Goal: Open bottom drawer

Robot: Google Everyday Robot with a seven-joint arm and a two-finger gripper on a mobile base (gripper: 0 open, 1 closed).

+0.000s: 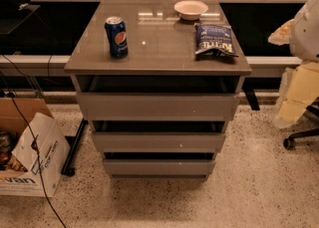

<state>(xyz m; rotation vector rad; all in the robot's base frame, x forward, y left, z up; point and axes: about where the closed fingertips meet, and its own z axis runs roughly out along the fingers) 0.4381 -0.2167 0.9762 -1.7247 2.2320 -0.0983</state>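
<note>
Nearest the floor, at the foot of the bench (159,48), the bottom drawer (158,167) is seen as the shortest of three handleless grey-brown fronts, and it is judged not yet pulled out. A cardboard box (25,162) and a trailing black cable (30,137) are shown on the speckled floor just left of the bench's base.

Directly above the bottom drawer, the middle drawer (158,141) is marked by a small white dot. Above that the top drawer (158,106) is set, the tallest front of the three. Each front is separated from the one above by a dark slot.

On the bench's top a blue soda can (116,36) is stood upright near the front left, a blue crisp bag (214,40) is laid at the right, and a pale bowl (191,9) is placed towards the back.

A pale, blurred shape right of the bench, level with its top and well apart from it, is taken to be the gripper (299,28). It is open.

With no handle offered, a purchase must be found in the narrow slot. The middle front could be caught by mistake, or the lip could be slipped off. A sharp tug could also topple the can.
</note>
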